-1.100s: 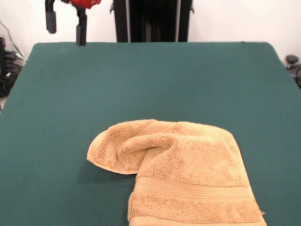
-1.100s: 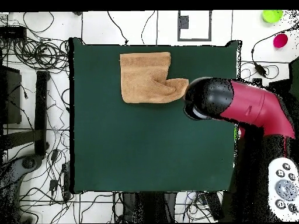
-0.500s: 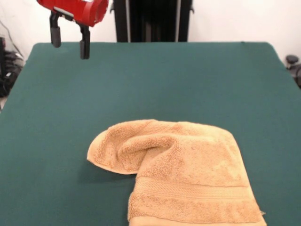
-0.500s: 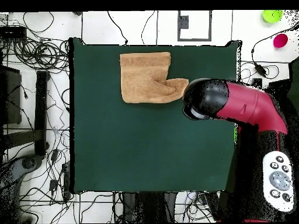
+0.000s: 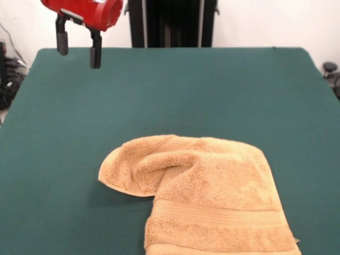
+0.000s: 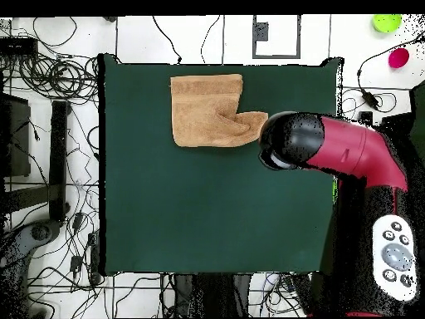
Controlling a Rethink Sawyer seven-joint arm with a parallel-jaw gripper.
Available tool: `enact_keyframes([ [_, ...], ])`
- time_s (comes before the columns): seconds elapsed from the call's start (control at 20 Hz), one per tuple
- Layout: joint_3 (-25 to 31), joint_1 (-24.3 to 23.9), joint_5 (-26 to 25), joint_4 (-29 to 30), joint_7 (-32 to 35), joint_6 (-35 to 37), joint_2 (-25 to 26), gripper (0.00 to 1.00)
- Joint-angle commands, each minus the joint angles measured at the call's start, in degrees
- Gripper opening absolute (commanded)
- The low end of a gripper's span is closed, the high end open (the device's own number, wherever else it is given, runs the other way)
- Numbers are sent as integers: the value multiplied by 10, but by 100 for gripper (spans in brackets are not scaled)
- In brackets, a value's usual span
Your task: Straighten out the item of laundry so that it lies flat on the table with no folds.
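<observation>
My black two-fingered pincer (image 5: 78,49) hung spread and empty, well above the dark green cloth-topped table (image 5: 175,90). The tan-orange terry towel (image 5: 204,194) lay near the opposite edge, one end doubled over. Best, I judged, to pinch that folded corner low and draw outward. I saw no legible writing.

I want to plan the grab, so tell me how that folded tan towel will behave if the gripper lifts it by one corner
The towel will probably droop limply: one corner is already folded over in a soft roll. Its thick terry pile should grip rather than slip. It looks light, but may drag on the cloth-like table. The open gripper hangs apart from it.
</observation>
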Motion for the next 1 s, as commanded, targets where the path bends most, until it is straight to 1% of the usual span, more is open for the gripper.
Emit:
enact_keyframes([
  [0.05,38,33,-9,57,43,-37,60,100],
  [0.1,31,37,-19,56,35,-27,56,100],
  [0.15,32,33,-14,60,29,-11,53,100],
  [0.25,24,37,-21,45,8,48,48,100],
  [0.35,26,35,-8,42,-1,109,41,100],
  [0.45,36,29,7,49,-6,131,33,100],
  [0.6,50,22,30,69,-8,149,19,100],
  [0.7,58,17,47,95,-11,154,-1,100],
  [0.9,51,20,57,150,-20,150,-49,100],
  [1.0,47,20,57,179,-30,137,-72,100],
])
